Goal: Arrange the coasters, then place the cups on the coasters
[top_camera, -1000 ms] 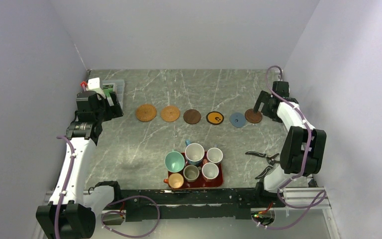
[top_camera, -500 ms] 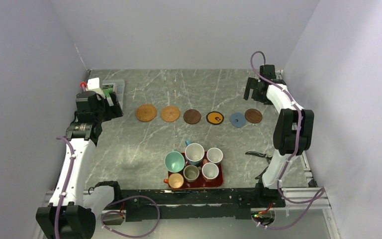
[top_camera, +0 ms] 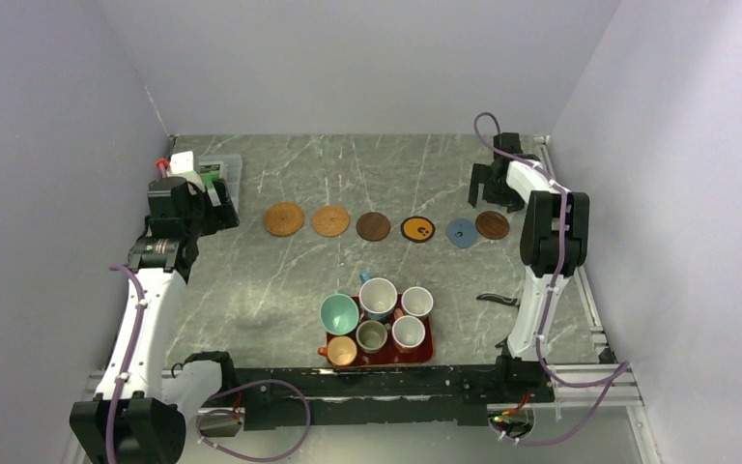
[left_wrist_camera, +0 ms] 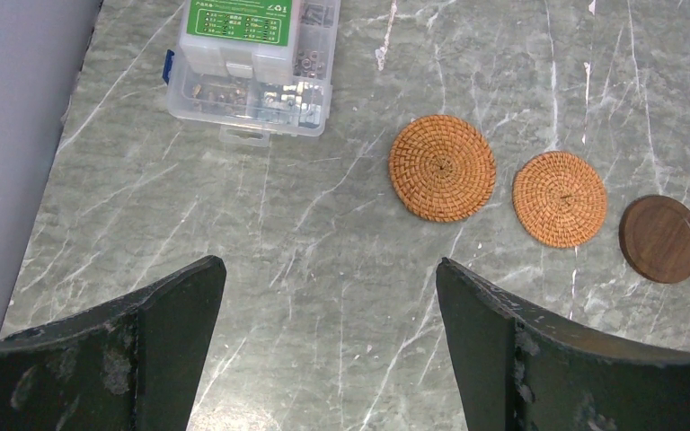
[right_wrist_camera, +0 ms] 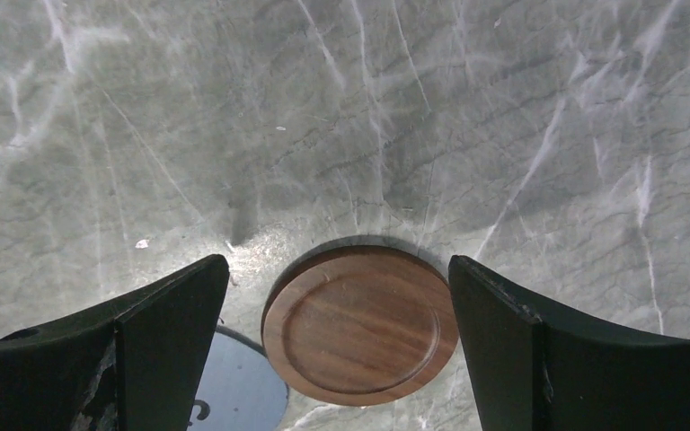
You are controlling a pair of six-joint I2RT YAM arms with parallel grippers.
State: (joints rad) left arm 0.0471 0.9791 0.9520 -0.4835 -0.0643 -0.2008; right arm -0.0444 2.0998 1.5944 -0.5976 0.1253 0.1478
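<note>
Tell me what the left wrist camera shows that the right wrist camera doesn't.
Only the left wrist: a clear parts box with a green label, two woven coasters, and a dark brown coaster at the frame's right edge. Only the right wrist: the other dark brown coaster, framed between its fingers, with a blue-grey coaster partly visible beside it. Both: the grey marble table and each camera's own fingers, the left gripper and right gripper open and empty.

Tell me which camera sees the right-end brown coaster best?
The right wrist view: the brown coaster looks big, its wood grain and rim clear. The top view shows it tiny, ending the row. The left wrist view misses it.
</note>
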